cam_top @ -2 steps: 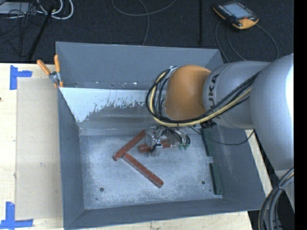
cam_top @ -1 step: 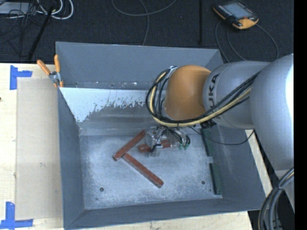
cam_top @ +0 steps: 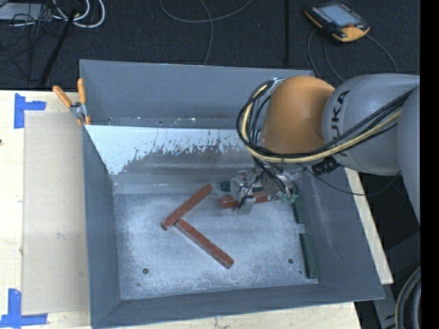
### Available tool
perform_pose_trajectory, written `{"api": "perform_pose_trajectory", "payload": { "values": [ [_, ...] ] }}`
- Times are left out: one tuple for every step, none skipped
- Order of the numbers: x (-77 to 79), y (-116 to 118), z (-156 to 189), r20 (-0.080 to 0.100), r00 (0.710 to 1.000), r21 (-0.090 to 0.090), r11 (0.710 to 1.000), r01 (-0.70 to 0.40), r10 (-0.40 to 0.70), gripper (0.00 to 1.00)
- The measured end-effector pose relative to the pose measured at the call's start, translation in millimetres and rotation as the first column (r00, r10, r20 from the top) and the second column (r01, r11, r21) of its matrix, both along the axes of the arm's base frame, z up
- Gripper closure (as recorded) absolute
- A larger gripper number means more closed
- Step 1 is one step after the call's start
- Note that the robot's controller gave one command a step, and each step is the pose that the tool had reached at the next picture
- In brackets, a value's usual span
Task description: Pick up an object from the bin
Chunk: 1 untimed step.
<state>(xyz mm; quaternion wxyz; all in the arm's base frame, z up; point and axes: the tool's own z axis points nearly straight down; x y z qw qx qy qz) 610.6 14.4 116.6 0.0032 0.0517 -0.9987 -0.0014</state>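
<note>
1. Arm pose. My grey arm (cam_top: 374,125) enters from the right side of the grey metal bin (cam_top: 103,252) and bends down over its right rear part. The rounded orange wrist cover (cam_top: 295,115) sits above the back slope of the bin, with black and yellow cables (cam_top: 248,125) looped around its left side. Below the cover, the wrist points down towards the bin floor.

2. Fingers. My fingers (cam_top: 241,199) are low over the floor, right of centre and near the foot of the back wall. Whether they are open or closed I cannot tell; the wrist hardware and cables crowd that spot.

3. Nearest things. A short reddish-brown block (cam_top: 228,201) lies on the floor directly at my fingertips, its left end sticking out to the left. Whether it is actually between them cannot be made out. A small dark green piece (cam_top: 224,185) lies just behind it.

4. Other contents. Two long reddish-brown sticks lie left of my fingers, their ends meeting in a V: the upper stick (cam_top: 186,207) runs up towards the block, the lower stick (cam_top: 204,244) runs towards the front. A long dark green strip (cam_top: 306,249) lies along the foot of the right wall.
</note>
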Motion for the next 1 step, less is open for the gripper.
{"api": "perform_pose_trajectory", "payload": {
  "values": [
    [-4.9, -1.6, 31.8, 0.012, 1.0, -0.007, 1.0, 0.024, -0.024, 1.0]
  ]
}}
